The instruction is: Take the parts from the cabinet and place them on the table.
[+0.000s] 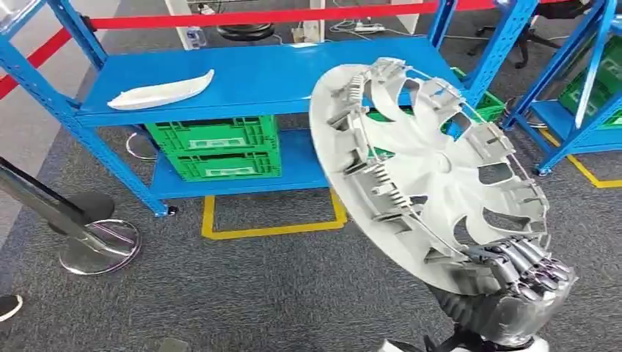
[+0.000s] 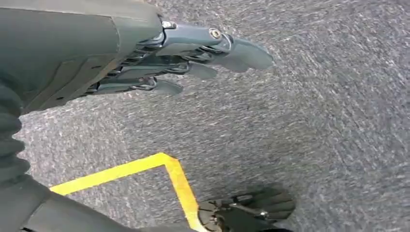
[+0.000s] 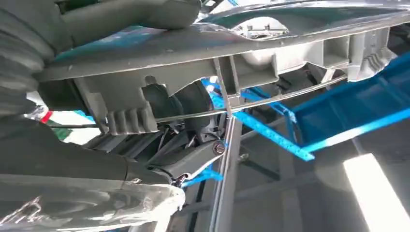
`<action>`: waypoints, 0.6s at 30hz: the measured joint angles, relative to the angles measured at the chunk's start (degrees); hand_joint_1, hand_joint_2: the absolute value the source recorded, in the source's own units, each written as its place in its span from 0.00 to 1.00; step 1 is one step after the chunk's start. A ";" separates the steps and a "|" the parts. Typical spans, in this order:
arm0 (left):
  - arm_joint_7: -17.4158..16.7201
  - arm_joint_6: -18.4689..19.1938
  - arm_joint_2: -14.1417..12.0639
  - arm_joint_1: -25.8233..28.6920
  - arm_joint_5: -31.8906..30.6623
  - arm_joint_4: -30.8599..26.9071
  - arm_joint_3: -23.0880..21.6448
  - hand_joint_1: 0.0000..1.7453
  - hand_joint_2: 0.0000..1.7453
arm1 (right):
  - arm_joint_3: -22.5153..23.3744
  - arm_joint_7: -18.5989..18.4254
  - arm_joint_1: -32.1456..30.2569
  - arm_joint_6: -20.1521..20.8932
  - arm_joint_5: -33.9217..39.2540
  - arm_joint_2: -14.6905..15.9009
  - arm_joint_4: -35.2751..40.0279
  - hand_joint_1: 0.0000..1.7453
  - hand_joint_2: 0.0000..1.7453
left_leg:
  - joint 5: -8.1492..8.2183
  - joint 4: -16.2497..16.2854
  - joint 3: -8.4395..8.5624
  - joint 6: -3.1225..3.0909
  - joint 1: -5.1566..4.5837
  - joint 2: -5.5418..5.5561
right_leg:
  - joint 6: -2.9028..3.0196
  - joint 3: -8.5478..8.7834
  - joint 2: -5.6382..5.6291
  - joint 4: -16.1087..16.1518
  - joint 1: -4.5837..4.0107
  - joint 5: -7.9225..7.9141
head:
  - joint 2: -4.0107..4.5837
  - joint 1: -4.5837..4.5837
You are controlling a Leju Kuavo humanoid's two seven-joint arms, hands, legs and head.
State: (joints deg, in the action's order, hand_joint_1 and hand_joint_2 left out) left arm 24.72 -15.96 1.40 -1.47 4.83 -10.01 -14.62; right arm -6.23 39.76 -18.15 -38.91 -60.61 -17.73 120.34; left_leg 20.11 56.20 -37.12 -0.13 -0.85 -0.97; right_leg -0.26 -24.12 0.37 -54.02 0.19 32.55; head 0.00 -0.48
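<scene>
The large round silver-grey plastic wheel cover fills the head view's right half, tilted, its lower rim gripped by the right hand. 1 white curved plastic part lies upper left on the blue metal shelf rack, above 2 stacked green plastic crates. The left hand hangs over grey carpet, fingers apart, holding nothing.

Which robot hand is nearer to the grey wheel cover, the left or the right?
Right. The right robot hand grips the wheel cover at its lower rim. The left robot hand hangs over the grey carpet, holding nothing.
</scene>
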 joint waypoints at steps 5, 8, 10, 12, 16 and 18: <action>0.72 0.37 -0.04 0.22 0.13 0.02 0.00 0.00 1.00 | 0.28 0.00 -0.05 0.00 -0.11 -0.24 -0.02 1.00 1.00 | 13.05 14.58 -3.48 1.72 0.90 0.53 | 1.29 -2.89 -0.83 -0.16 0.25 -2.85 | 0.00 -0.26; 0.79 0.39 -0.07 0.21 0.13 0.02 0.02 0.00 1.00 | 0.35 0.00 -0.25 0.00 -0.11 -0.26 -0.02 1.00 1.00 | 9.19 15.53 -1.05 1.91 1.28 0.70 | 0.90 -4.50 -2.31 -0.88 0.32 -4.18 | 0.00 -0.31; 0.79 0.44 -0.20 0.22 0.00 0.02 0.00 0.00 1.00 | 0.42 -0.02 -0.65 0.00 -0.11 -0.28 -0.02 1.00 1.00 | 6.37 5.16 5.72 1.49 1.49 2.54 | 0.57 -5.12 -3.38 -1.16 0.38 -4.55 | 0.00 -0.33; 0.72 0.44 -0.35 0.41 -0.02 0.09 0.00 0.00 1.00 | 0.42 0.00 -0.75 0.00 -0.11 -0.42 -0.02 1.00 1.00 | 7.27 -0.16 8.76 0.85 1.67 5.17 | -0.05 -6.07 -4.40 -1.64 0.27 -5.06 | 0.00 -0.15; 0.52 0.44 -0.13 0.10 -0.02 0.11 -0.02 0.00 1.00 | 0.63 0.00 -1.20 0.00 -0.11 -0.59 0.09 1.00 1.00 | 7.54 -1.98 8.75 0.20 1.93 2.26 | -1.27 -7.77 -5.52 -2.09 0.58 -5.12 | 0.00 -0.35; 0.37 0.44 -0.37 0.01 -0.19 0.11 -0.04 0.00 1.00 | 0.72 0.02 -1.29 0.00 -0.22 -0.59 0.15 1.00 1.00 | 7.27 -1.80 8.34 -0.70 1.68 1.23 | -1.69 -10.90 -1.81 -8.15 0.48 -1.27 | 0.00 0.81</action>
State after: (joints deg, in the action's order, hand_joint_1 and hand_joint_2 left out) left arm 25.09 -15.52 1.03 -1.45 4.64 -9.90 -14.67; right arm -5.51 39.78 -19.44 -38.91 -60.83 -18.32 120.50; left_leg 27.38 54.40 -28.78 -0.83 0.84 0.25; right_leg -1.95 -35.02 -1.44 -62.17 0.67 31.29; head 0.00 0.32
